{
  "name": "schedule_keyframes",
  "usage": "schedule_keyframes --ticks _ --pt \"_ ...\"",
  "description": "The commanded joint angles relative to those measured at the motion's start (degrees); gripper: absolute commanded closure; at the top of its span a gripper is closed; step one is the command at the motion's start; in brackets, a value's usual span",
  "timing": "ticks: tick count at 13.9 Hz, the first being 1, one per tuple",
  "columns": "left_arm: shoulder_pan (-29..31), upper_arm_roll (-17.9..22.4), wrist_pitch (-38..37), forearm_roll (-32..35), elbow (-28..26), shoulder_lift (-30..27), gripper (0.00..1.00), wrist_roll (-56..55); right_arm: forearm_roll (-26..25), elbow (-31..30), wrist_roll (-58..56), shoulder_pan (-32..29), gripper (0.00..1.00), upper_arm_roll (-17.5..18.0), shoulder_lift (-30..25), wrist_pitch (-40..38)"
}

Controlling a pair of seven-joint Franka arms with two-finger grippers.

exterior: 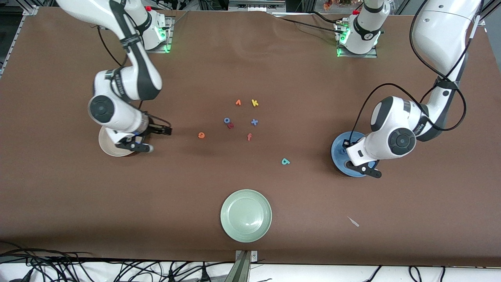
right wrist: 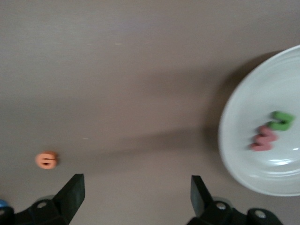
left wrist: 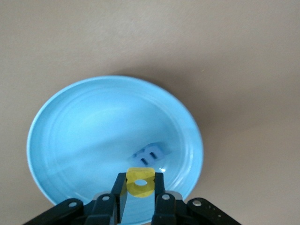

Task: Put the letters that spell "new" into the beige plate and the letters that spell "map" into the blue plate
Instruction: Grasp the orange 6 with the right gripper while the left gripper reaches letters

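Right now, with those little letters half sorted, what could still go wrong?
The left gripper holds the yellow a over the blue plate near its rim; released there, it might bounce out. The orange e and teal p are tiny and lie flat, so the open right gripper could miss them.

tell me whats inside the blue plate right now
The periwinkle m lies in the blue plate. The left gripper, shut on the yellow a, hangs over it and hides part of the bowl.

Right hand (right wrist: 136, 194) open; green n (right wrist: 281, 120), pink w (right wrist: 264, 138) touching in beige plate (right wrist: 234, 140).
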Motion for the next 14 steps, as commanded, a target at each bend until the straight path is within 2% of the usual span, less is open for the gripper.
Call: schedule_keyframes --ticks 1,3,4,5,9,12,14 --pt "0.1 -0.4 -0.3 -0.5 -2.0 -0.8 0.87 1.7 0.7 -0.5 9.7 4.0 0.00 1.4 1.4 5.5" --pt "0.0 -0.5 -0.3 -0.5 -2.0 -0.8 0.81 1.5 0.7 -0.5 17.2 7.7 0.00 1.4 3.9 11.1" --pt "-0.1 -0.5 -0.3 -0.5 -2.0 -0.7 0.57 1.4 0.7 -0.6 19.5 9.0 0.00 1.4 5.0 13.4" --pt "-0.2 -0.5 -0.3 -0.5 -1.8 -0.6 0.01 1.5 0.8 -0.8 20.9 10.0 0.00 1.4 6.2 15.0" --pt "-1.5 -1.6 -0.3 -0.7 0.6 -0.9 0.00 -0.1 0.8 -1.3 24.2 11.0 0.00 1.5 8.9 19.3" --pt "-5.2 -1.7 -0.3 -1.4 4.9 0.8 0.00 -10.0 0.8 -1.6 24.9 12.3 0.01 1.6 10.1 20.5" --pt "-7.9 -1.7 -0.3 -1.4 9.5 4.0 0.00 -18.4 0.8 -2.1 24.8 12.3 0.12 1.6 10.0 20.6"
